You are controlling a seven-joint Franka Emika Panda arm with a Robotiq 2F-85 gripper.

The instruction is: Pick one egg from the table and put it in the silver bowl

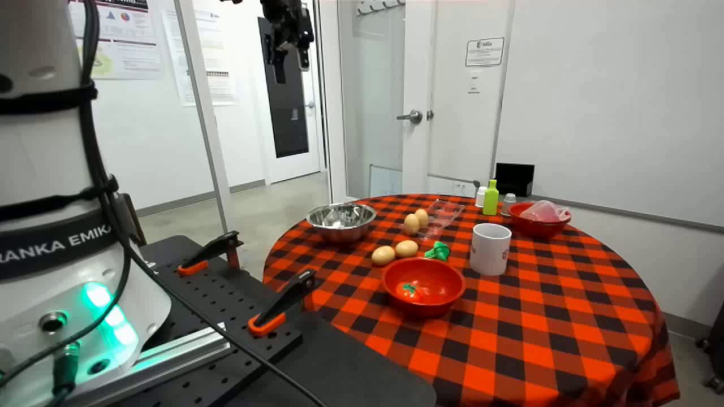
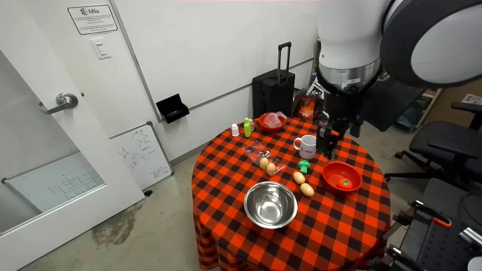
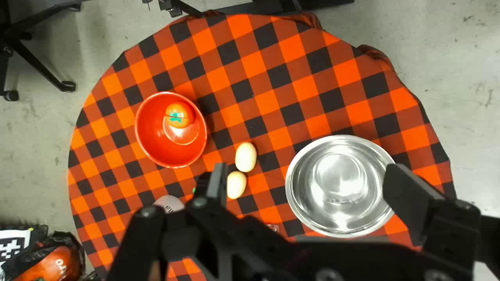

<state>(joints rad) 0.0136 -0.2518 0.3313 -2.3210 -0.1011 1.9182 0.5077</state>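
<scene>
Two tan eggs lie close together on the checkered table between the silver bowl and a red bowl: one egg (image 2: pixel 307 189) and another (image 2: pixel 299 177). They also show in the wrist view, one egg (image 3: pixel 246 157) whole and one (image 3: pixel 236 185) beside the left finger. Two more eggs (image 1: pixel 412 224) lie by a clear plastic carton. The silver bowl (image 2: pixel 270 209) stands at the table's edge with nothing in it. It also shows in the wrist view (image 3: pixel 340 175). My gripper (image 3: pixel 306 185) is open and empty, high above the table. It shows in both exterior views (image 1: pixel 292 70) (image 2: pixel 342 141).
A red bowl (image 2: pixel 340 173) holds a tomato. Green broccoli (image 2: pixel 303 166) and a white mug (image 2: pixel 307 146) stand near the eggs. The clear carton (image 1: pixel 445 213), a green bottle (image 1: pixel 490 198), small white shakers and another red bowl (image 1: pixel 540 221) are farther off.
</scene>
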